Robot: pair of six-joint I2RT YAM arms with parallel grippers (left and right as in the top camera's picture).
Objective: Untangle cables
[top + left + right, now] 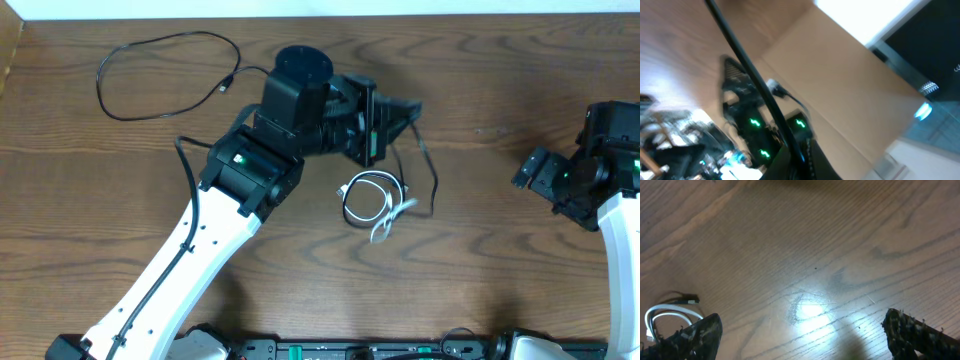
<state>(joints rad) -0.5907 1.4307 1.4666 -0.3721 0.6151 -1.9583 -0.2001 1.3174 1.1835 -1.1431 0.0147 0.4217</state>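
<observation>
left gripper: the black two-finger left gripper (408,112) on the white-and-black arm points toward the table's right side, above the middle of the table; its jaws are pressed together on a thin black cord
held black cord: the held black cord (432,180), thin and dark, leaves the closed fingers and curves out to the right, then down to the tabletop; another strand drops from the gripper toward the small coil below it
left wrist view: blurred; the held black cord (755,82) runs as a taut diagonal line from the top edge down to the fingers at the bottom edge
white cord: the thin white cord (372,198) lies in a small coil on the table just below the left gripper, with a black strand ringing the same coil; I cannot tell whether the two are knotted
white cord, right wrist view: the coil (670,312) shows at the lower left edge, with a small dark plug end beside it
looped black cord: a thin looped black cord (170,75) with a small plug end lies in a wide loose loop at the far left of the table, well apart from the coil
right gripper: the black right gripper (540,170) sits near the right edge, its jaws spread wide, with only bare wood between them (807,340)
table: brown wood-grain table (500,60), with a bright glare spot in the right wrist view
</observation>
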